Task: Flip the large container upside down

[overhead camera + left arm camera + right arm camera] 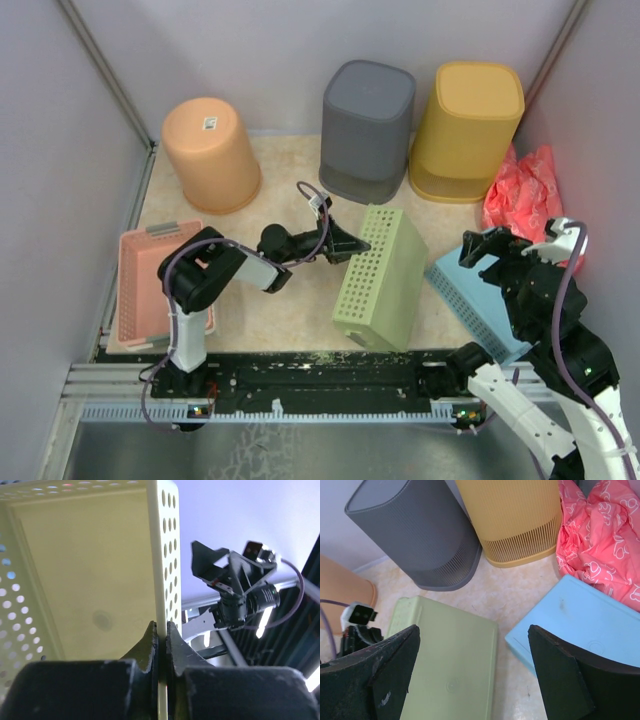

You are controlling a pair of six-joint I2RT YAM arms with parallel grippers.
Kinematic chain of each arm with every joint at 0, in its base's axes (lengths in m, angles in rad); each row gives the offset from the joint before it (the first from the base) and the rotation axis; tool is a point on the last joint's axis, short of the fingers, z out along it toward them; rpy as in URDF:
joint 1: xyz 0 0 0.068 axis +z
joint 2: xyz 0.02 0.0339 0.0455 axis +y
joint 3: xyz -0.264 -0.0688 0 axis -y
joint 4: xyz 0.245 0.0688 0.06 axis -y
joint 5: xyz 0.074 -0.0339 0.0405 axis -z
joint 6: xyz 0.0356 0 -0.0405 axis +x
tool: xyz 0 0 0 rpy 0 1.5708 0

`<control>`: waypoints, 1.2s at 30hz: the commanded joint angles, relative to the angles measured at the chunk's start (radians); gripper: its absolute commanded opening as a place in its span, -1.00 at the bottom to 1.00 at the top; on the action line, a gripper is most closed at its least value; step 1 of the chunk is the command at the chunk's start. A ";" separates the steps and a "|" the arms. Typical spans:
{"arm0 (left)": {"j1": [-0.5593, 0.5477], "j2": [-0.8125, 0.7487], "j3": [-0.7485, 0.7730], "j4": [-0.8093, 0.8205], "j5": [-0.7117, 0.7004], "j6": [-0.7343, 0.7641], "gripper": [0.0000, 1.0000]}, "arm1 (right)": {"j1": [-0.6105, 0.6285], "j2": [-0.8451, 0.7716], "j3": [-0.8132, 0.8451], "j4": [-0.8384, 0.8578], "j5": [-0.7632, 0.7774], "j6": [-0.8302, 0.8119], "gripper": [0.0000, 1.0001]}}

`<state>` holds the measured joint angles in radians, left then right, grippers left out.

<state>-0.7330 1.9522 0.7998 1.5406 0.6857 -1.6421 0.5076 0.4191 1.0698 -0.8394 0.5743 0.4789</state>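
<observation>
The large container is a pale green perforated basket (380,280) in the middle of the table. It is tipped up on one long side, with its opening toward the left arm. My left gripper (352,245) is shut on its upper side wall. In the left wrist view the fingers (161,630) pinch the thin wall, and the basket's inside (90,570) fills the left of the picture. The basket's smooth base (445,670) faces the right wrist camera. My right gripper (490,250) hovers open to the right of the basket, holding nothing, and shows in its own view (474,635).
Upside-down bins stand along the back: an orange bucket (210,152), a grey bin (367,130) and a yellow bin (468,128). A red plastic bag (525,185) lies at the right wall. A blue basket (478,300) lies overturned under my right arm. A pink basket (150,285) sits at the left.
</observation>
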 commanded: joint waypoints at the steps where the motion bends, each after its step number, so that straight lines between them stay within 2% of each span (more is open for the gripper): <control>1: 0.028 0.111 0.003 0.246 0.077 -0.073 -1.00 | -0.001 0.000 0.042 0.008 -0.005 -0.007 0.78; 4: 0.060 0.121 -0.028 0.204 0.107 -0.043 -0.70 | 0.000 -0.003 0.048 -0.004 -0.003 -0.006 0.78; 7: 0.076 0.039 -0.067 -0.014 0.123 0.136 -0.15 | -0.001 -0.011 0.043 -0.008 -0.002 -0.001 0.78; 11: 0.072 -0.106 -0.025 -0.624 0.076 0.483 0.52 | -0.001 -0.011 0.025 0.002 -0.017 0.005 0.78; 16: 0.072 -0.219 0.107 -1.219 -0.119 0.809 0.98 | 0.000 0.015 0.003 0.016 -0.092 -0.018 0.78; 23: 0.069 -0.247 0.242 -1.618 -0.348 1.035 0.99 | 0.000 0.174 -0.010 -0.042 -0.292 -0.081 0.78; 29: 0.069 -0.276 0.271 -1.712 -0.419 1.079 0.99 | 0.000 0.197 -0.086 -0.010 -0.397 -0.083 0.78; 36: 0.069 -0.452 0.351 -1.860 -0.529 1.131 0.99 | 0.000 0.220 -0.177 0.085 -0.630 -0.031 0.78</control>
<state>-0.6613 1.6489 1.0626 -0.2111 0.2550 -0.5777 0.5076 0.6342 0.9325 -0.8680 0.1215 0.4183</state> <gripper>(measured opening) 0.996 0.890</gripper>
